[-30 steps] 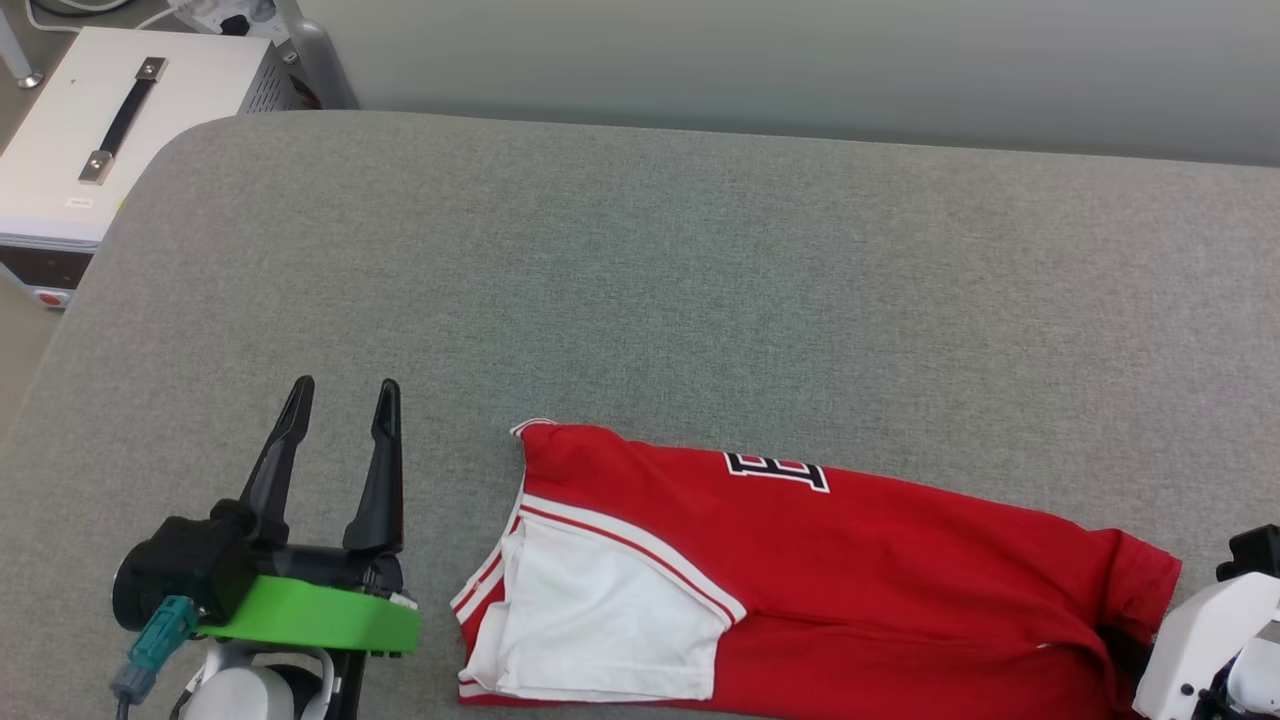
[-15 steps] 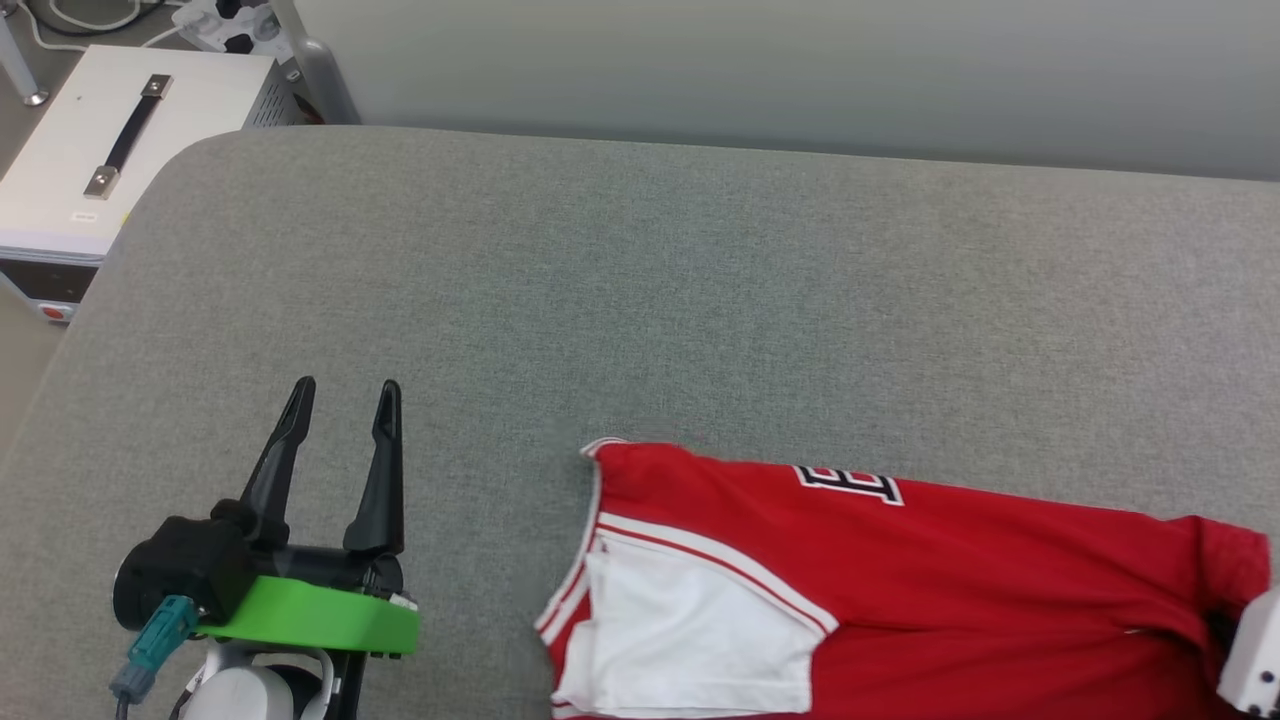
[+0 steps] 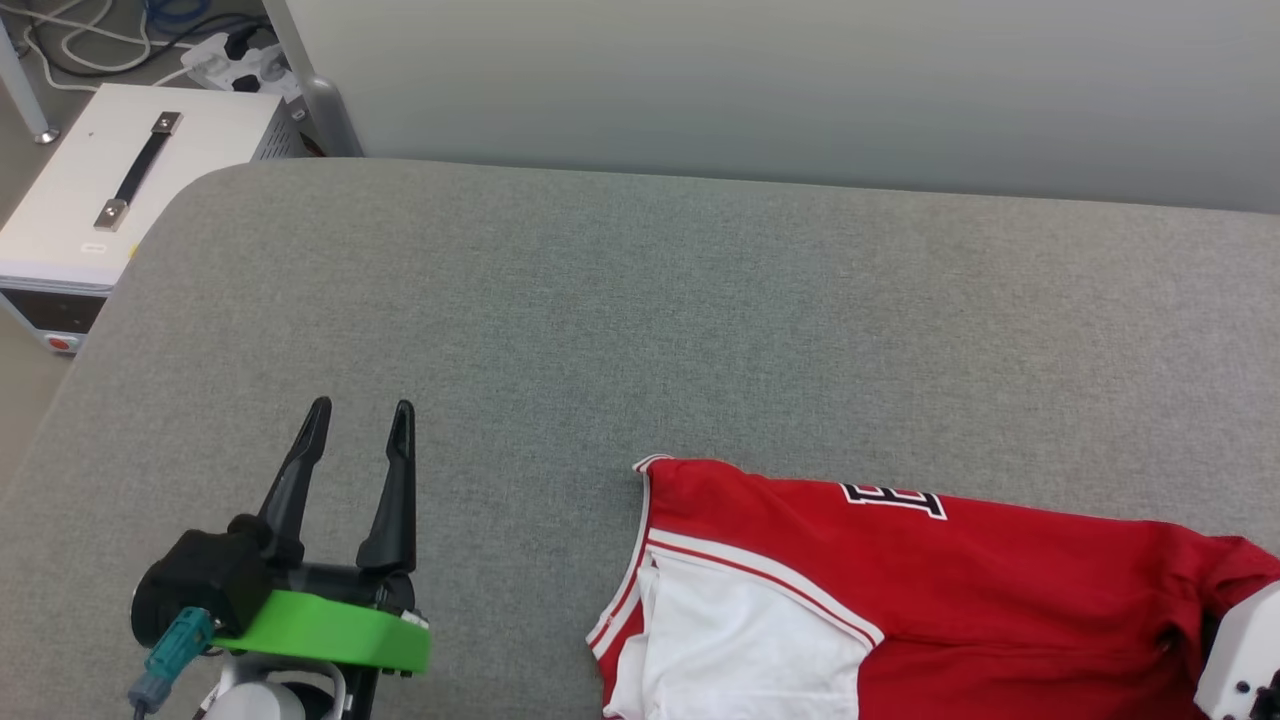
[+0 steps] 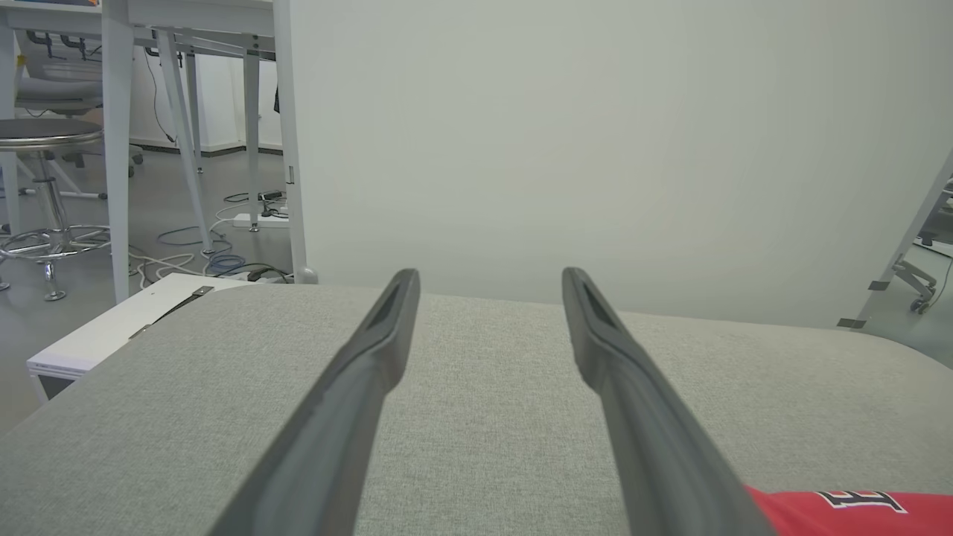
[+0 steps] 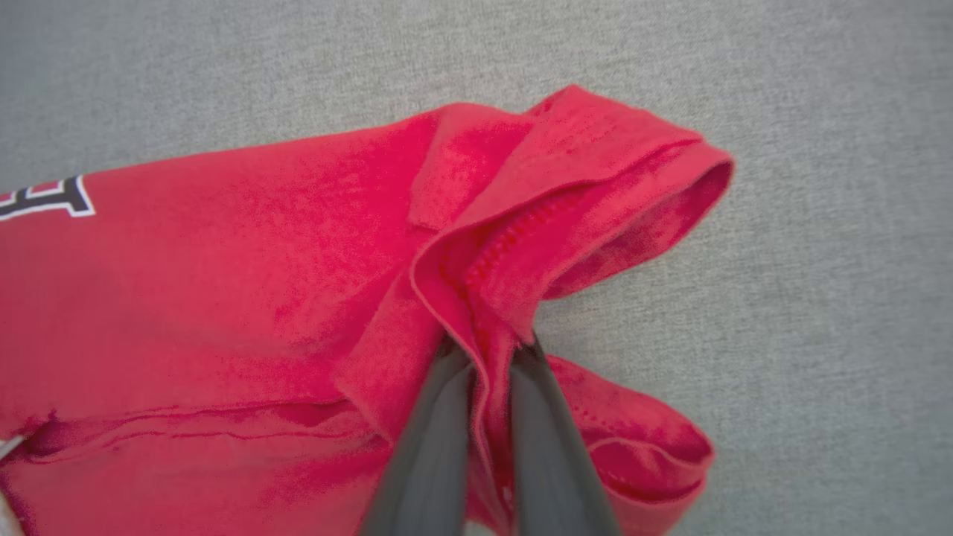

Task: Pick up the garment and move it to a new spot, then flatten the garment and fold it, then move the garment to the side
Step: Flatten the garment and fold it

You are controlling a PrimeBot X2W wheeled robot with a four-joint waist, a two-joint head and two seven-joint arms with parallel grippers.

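Left gripper point(image 3: 360, 408) at lower left of head view, fingers spread wide, pointing up. Right gripper point(image 5: 488, 351) clamped on garment point(image 5: 223, 260) fold; pale wrist point(image 3: 1238, 650) at lower right.

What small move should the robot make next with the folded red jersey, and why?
Probably bring the right gripper a little toward the robot's left, folding the held edge over onto the red jersey. The jaws are pinched shut on a bunched red edge, the jersey already lies folded, and the left gripper hangs open and apart from it, so another fold seems left before the shift aside.
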